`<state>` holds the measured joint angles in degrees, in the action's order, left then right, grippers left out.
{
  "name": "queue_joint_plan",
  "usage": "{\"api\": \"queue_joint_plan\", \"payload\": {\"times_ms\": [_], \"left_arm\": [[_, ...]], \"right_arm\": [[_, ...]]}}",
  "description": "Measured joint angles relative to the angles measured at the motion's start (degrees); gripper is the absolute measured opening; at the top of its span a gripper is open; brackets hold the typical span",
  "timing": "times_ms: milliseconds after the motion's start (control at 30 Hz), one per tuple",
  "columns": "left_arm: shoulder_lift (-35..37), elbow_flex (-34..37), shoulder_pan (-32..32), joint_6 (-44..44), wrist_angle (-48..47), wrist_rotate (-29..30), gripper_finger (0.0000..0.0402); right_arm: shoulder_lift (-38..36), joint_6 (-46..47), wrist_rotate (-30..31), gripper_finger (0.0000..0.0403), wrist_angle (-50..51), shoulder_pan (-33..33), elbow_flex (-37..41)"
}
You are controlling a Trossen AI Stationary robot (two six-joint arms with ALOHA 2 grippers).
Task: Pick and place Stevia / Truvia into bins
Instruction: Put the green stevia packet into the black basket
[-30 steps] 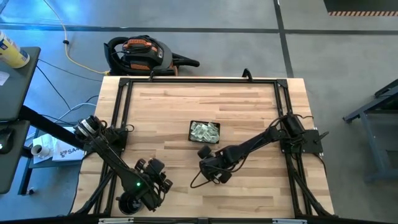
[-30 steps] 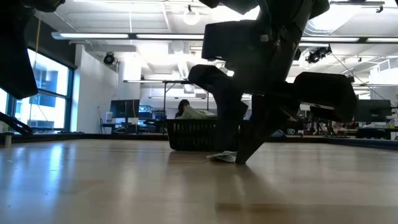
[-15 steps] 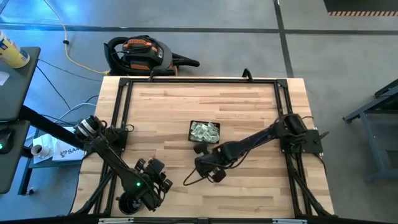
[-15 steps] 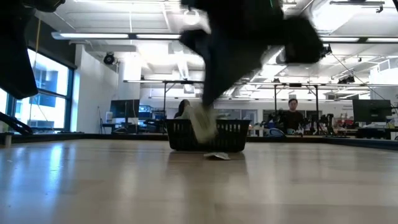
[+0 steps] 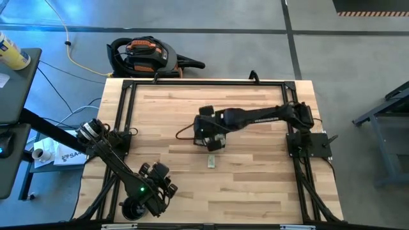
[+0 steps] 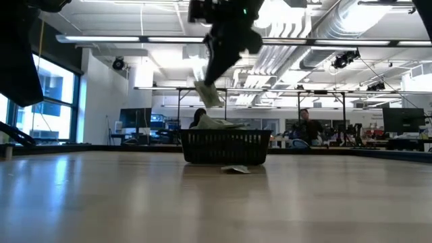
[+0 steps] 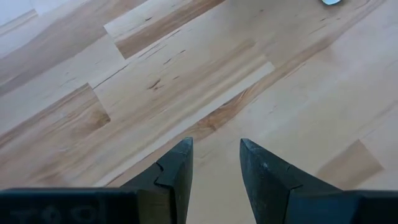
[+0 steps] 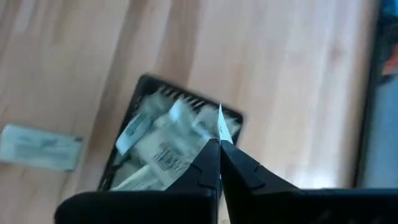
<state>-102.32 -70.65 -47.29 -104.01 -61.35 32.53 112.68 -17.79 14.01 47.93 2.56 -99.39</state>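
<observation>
One loose sachet (image 5: 211,162): was lying flat on the counter (image 5: 255,185), just beside the tray on its near side, well below the right fingers.
Right fingers (image 8: 219,138): pinched together on a thin pale sachet (image 8: 219,122), edge-on between the tips, hanging in the air right over the tray.
Black mesh tray (image 8: 144,85): sat directly under those fingers, stuffed with a messy heap of green-and-white sachets (image 8: 158,147).
Low view: same deal, the held sachet (image 6: 206,93) dangled above the tray (image 6: 225,146), not touching it.
Left fingers (image 7: 215,163): apart with nothing between them, parked over bare counter by the near left corner, well away from everything.
</observation>
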Motion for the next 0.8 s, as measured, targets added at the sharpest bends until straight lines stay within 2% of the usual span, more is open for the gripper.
{"api": "queue_joint_plan", "payload": {"times_ms": [133,200,333,467,533,633,800], "left_arm": [[0.00,0.00,0.00,-0.02,0.32,-0.44,0.0165],[0.00,0.00,0.00,-0.13,0.53,-0.73,0.0165],[0.00,0.00,0.00,-0.15,0.51,-0.83,0.0165],[0.00,0.00,0.02,-0.13,0.09,-0.83,0.0165],[0.00,0.00,0.02,-0.13,-0.21,-0.78,0.0165],[0.00,0.00,0.02,-0.11,-0.16,-0.67,0.0165],[0.00,0.00,0.02,-0.15,-0.18,-0.63,0.0165]], "right_arm": [[1.76,-0.73,-6.71,0.0001,-0.02,-2.14,3.96],[2.61,-1.31,-7.74,0.0002,0.46,-1.67,6.22],[2.60,-1.98,-5.30,0.0009,-1.46,0.53,8.40],[2.67,-1.84,3.15,0.0023,-0.95,1.88,7.12],[2.37,-2.07,5.18,0.0034,0.00,1.96,5.87],[2.32,-1.28,4.55,0.0058,3.15,1.94,3.02],[2.25,0.98,-0.91,0.0112,8.46,1.86,-1.62]]}}
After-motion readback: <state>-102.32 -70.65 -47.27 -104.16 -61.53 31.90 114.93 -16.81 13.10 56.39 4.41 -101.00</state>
